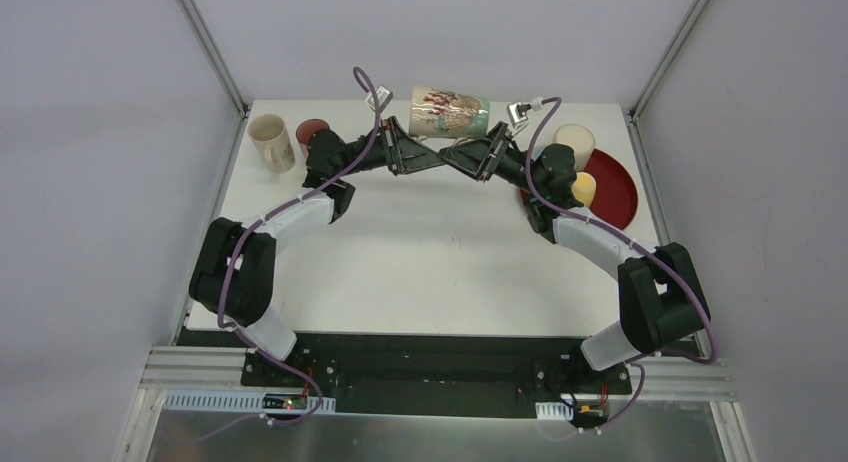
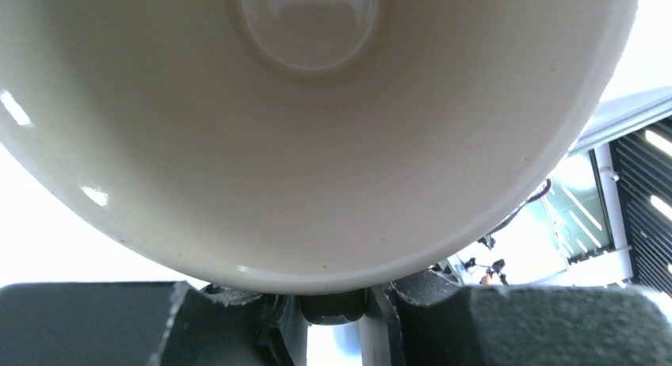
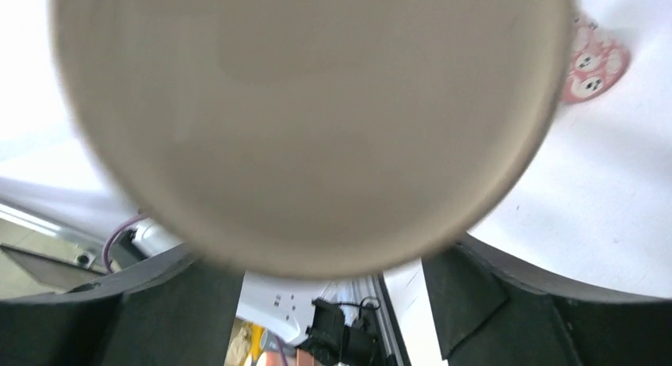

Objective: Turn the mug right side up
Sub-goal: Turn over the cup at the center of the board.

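The mug (image 1: 450, 112), cream with a red and teal pattern, is held in the air on its side between my two grippers well above the back middle of the table. My left gripper (image 1: 412, 144) is shut on its handle. In the left wrist view the mug's pale inside (image 2: 317, 128) fills the frame, and the left gripper (image 2: 333, 303) pinches the handle below the rim. My right gripper (image 1: 482, 150) stands at the mug's bottom end. In the right wrist view the mug's flat base (image 3: 309, 120) fills the frame. The right gripper (image 3: 325, 291) is open there, with one finger (image 3: 158, 310) far off to the side and clear of the mug.
A cream mug (image 1: 272, 142) and a dark red cup (image 1: 312, 132) stand at the back left. At the back right a red plate (image 1: 612, 190) sits beside two pale cups (image 1: 575, 142), partly behind the right arm. The table's back edge and wall are close behind the mug.
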Robot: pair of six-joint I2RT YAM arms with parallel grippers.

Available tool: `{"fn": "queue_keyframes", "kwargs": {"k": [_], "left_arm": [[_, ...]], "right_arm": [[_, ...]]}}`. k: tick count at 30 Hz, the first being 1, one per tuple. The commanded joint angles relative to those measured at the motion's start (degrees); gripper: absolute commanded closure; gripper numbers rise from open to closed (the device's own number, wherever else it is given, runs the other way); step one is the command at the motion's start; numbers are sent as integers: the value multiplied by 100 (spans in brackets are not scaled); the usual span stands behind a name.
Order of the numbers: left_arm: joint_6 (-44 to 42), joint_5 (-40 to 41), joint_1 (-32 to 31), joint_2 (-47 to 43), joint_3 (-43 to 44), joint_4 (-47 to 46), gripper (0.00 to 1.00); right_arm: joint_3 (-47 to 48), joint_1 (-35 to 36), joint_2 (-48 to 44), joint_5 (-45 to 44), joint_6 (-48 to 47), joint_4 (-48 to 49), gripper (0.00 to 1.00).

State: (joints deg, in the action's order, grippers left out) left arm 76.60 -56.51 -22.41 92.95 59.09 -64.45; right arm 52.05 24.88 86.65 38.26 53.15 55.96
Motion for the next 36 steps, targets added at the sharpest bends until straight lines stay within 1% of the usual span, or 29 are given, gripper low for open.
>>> {"fn": "queue_keyframes", "kwargs": {"k": [1,3,8,12,14,18,23,28,31,36], "left_arm": [[-145,462,248,-523,86,-843,100],[-185,472,286,-565,42,-796,100],[-303,456,405,-687,0,-651,100],[-499,417,542,-830,-25,-383,100],[-661,392,619,-918,-48,-159,100],[-1205,303,769,-1089,-46,638,100],[-2049,253,977,-1223,72,1720,100],[-3453,347,1037,-1250,515,3546,100],[-4267,614,1044,-1178,800,4486,100],[-5164,1078,1046,-989,1267,5729,100]], "right_arm": [[201,-35,-265,622,-36,569,13],[219,-95,-320,679,-15,612,9],[306,-209,-430,861,-49,539,5],[450,-301,-532,1266,-505,57,3],[545,-373,-605,1540,-914,-404,2],[703,-505,-763,1999,-1989,-1657,2],[882,-658,-1023,2178,-3596,-3766,1],[1126,-745,-1267,1857,-5348,-5835,2],[1142,-778,-1448,1599,-5971,-6476,2],[978,-828,-1761,1241,-6357,-6826,2]]}}
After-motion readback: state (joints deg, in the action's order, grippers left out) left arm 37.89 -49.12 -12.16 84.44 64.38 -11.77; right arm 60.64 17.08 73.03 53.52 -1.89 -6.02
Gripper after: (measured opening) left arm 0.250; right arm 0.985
